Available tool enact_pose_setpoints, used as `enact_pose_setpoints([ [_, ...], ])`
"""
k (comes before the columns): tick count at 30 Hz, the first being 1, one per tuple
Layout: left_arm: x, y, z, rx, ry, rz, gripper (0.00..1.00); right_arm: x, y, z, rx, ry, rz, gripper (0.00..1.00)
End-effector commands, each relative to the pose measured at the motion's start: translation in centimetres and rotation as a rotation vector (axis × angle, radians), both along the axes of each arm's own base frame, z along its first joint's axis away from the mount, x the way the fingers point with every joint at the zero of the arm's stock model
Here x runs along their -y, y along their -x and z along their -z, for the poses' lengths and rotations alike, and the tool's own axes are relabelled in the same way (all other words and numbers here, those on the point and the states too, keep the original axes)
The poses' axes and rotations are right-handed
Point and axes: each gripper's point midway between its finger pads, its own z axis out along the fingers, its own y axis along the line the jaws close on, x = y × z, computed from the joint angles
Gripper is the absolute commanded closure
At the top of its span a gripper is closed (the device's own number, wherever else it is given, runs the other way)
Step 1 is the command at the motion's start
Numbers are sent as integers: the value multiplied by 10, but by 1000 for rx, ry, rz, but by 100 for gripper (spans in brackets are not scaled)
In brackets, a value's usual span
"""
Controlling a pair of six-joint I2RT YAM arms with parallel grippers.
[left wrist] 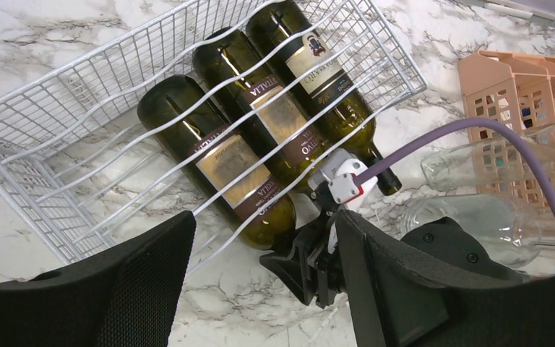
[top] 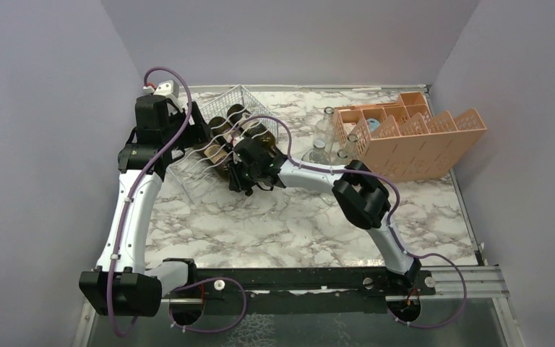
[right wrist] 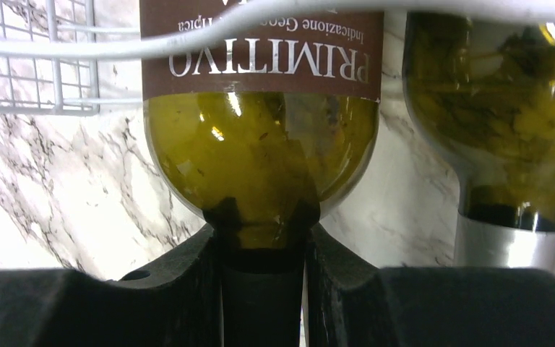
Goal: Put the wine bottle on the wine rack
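Wine rack point(left wrist: 43, 119) holds three dark bottles point(left wrist: 282, 116). Right gripper point(right wrist: 262, 246) clamps one wine bottle point(right wrist: 260, 159) by its neck; left gripper point(left wrist: 264, 224) hangs partly open, empty.

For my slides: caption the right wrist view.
Right gripper shut on the neck of a green wine bottle lying in the white wine rack.

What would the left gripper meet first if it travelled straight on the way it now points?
The left gripper would probably meet the wine bottle nearest it, held at the neck by the right gripper, or a wire of the wine rack crossing it; depth is unclear.
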Motion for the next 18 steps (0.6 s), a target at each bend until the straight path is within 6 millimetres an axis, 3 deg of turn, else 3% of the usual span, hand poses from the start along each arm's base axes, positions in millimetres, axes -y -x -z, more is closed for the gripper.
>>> enact_pose_setpoints([
  [1,0,-1,-13,33,-23,-3,23,-34,-26,-52,118,-144,2,76],
  [12,3,-1,-14,31,-29,14,19,-39,-31,-49,106,-134,19,46],
  [18,-1,-2,-22,49,-39,-7,18,-37,-33,-55,111,-134,35,41],
])
